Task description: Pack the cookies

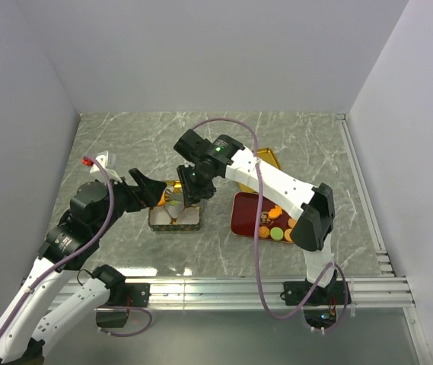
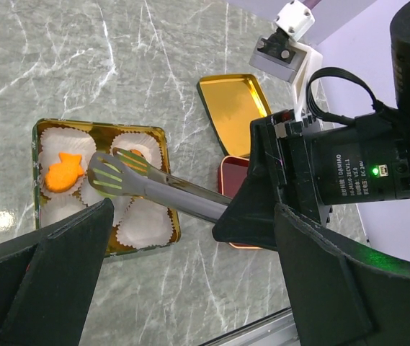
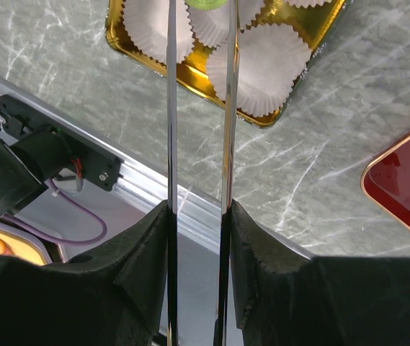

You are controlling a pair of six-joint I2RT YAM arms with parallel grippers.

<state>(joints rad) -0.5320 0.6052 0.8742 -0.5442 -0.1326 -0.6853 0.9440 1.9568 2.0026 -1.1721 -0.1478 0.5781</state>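
**Tongs Hung Over the Tin, Most Cookies Sat on the Red Tray**

The cookies [image 1: 277,224] were small flat discs, orange and green, bunched at the near right end of the red tray [image 1: 246,217]. The tray lay on the marble-patterned table [image 1: 125,137], just right of the gold tin [image 2: 163,137].

One orange fish-shaped cookie [image 2: 63,173] lay in a white paper cup at the tin's left side. The other paper cups [image 2: 147,220] around it looked empty, except one, partly hidden by the tongs, that also held an orange cookie.

The right gripper [image 3: 199,238] was clamped on the handle end of the metal tongs [image 2: 118,176]. It pressed the two arms close together, and their slotted tips hung above the middle of the tin.

In the right wrist view, the rim of a green cookie [image 3: 206,3] showed between the tong arms at the top edge. It was cut off by the frame, so whether the tips pinched it could not be told.

The left gripper [image 2: 190,238] stood with its jaws spread wide and held nothing. It hung just left of the tin and pointed toward it.

A gold lid [image 2: 233,108] lay inner side up beyond the red tray.
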